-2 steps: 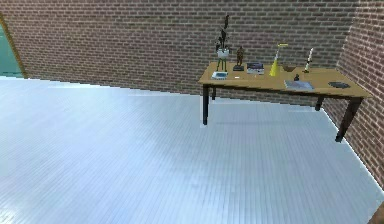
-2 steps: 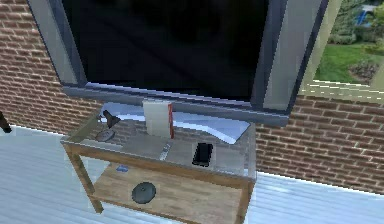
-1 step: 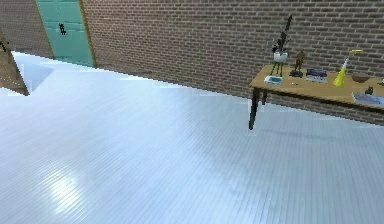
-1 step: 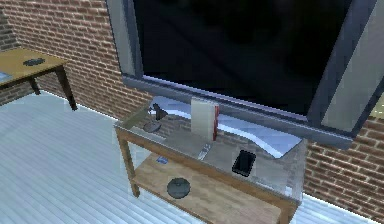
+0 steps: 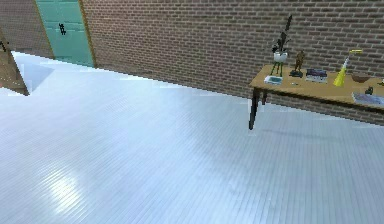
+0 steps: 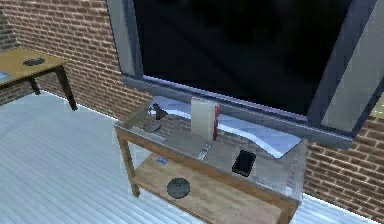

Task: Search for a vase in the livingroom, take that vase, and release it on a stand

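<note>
1. Forward view. Pale plank floor [image 5: 150, 150] runs back to a brown brick wall [image 5: 180, 35]. A teal door [image 5: 62, 30] sits in that wall at upper left. A slanted wooden piece [image 5: 10, 70] cuts in at the left edge.
2. At this view's right stands a wooden table [image 5: 305, 88] with dark legs, close to the brick wall.
3. On the table top: a pale pot with a tall dark stalk [image 5: 283, 50], a small dark figure [image 5: 298, 65] just beside it, a dark flat item [image 5: 317, 74], a yellow cone-shaped thing [image 5: 342, 73] and a light flat item [image 5: 368, 97] near the right edge.
4. Vase: cannot tell which of these small shapes, if any, is the vase. The pot, the yellow cone and the brown bowl right of it are the only upright vessels.
5. Arm side view. A large dark television [image 6: 240, 50] in a grey frame stands against a brick wall.
6. Below the television is a wooden stand [image 6: 128, 158] with a glass top and a lower shelf.
7. On the glass: an upright red and white box [image 6: 204, 118], a small dark object [image 6: 155, 112] to its left, and a black flat slab [image 6: 243, 162] near the front right.
8. A dark round disc [image 6: 178, 187] lies on the lower shelf.
9. A table corner shows at this view's upper left, well apart from the stand.
10. Gripper fingers: state cannot be told.
</note>
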